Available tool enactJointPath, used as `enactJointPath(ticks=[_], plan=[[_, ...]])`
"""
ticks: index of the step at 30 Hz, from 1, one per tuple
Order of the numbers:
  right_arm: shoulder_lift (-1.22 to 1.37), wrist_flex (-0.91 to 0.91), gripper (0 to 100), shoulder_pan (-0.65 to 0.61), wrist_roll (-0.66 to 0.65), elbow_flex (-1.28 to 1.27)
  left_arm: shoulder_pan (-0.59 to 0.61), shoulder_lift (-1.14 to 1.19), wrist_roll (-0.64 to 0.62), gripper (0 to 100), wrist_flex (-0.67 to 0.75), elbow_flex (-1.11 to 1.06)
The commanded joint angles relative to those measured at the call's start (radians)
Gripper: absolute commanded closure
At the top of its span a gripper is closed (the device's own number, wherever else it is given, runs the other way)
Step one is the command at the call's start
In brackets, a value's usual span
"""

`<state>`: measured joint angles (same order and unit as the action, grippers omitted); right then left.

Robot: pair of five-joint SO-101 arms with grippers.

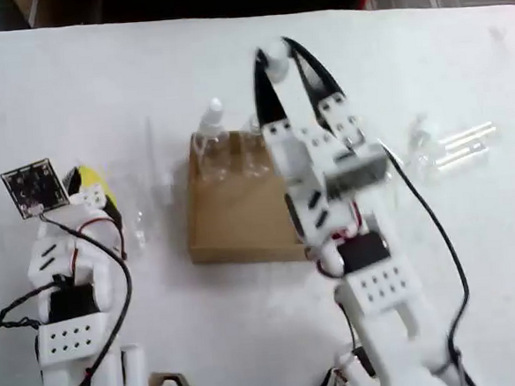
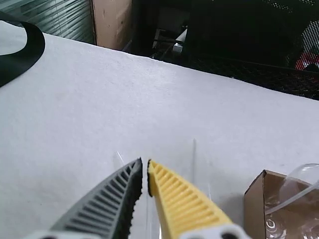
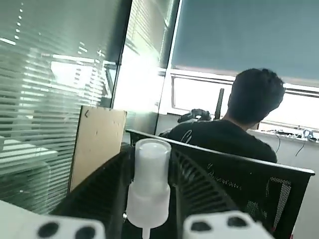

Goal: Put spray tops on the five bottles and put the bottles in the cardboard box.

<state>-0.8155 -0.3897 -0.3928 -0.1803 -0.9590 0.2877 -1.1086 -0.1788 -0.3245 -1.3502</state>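
My right gripper (image 1: pixel 276 55) is raised over the far side of the cardboard box (image 1: pixel 241 212), with its black fingers shut on a white spray top (image 1: pixel 274 54). The right wrist view has that spray top (image 3: pixel 148 186) upright between the fingers. Clear bottles (image 1: pixel 233 155) stand at the back of the box, one with a white spray top (image 1: pixel 213 115) on it. My left gripper (image 2: pixel 145 173) hangs low over the table left of the box, its grey and yellow fingers shut on nothing. The box corner (image 2: pixel 259 199) and a clear bottle (image 2: pixel 299 186) show beside it.
A clear bottle (image 1: pixel 141 223) lies faintly visible on the white table between the left arm and the box. More clear parts and spray tops with tubes (image 1: pixel 453 148) lie to the right of the right arm. The table's far edge (image 1: pixel 140 24) meets a dark floor.
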Motion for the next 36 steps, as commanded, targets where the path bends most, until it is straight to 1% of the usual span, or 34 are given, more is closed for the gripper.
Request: enactJointPath(ticks=[1, 10, 20, 36], plan=[[0.156, -0.025, 98.2, -0.013, 0.006, 0.120, -0.013, -0.016, 0.012, 98, 0.031, 0.014], [0.285, -0.166, 98.2, -0.018, 0.006, 0.132, -0.013, -0.012, 0.012, 98, 0.063, 0.008], [0.334, -0.162, 98.2, -0.012, 0.006, 0.127, -0.013, -0.012, 0.012, 98, 0.064, 0.008], [0.338, -0.165, 98.2, -0.010, 0.006, -0.032, -0.013, -0.012, 0.012, 98, 0.063, 0.008]])
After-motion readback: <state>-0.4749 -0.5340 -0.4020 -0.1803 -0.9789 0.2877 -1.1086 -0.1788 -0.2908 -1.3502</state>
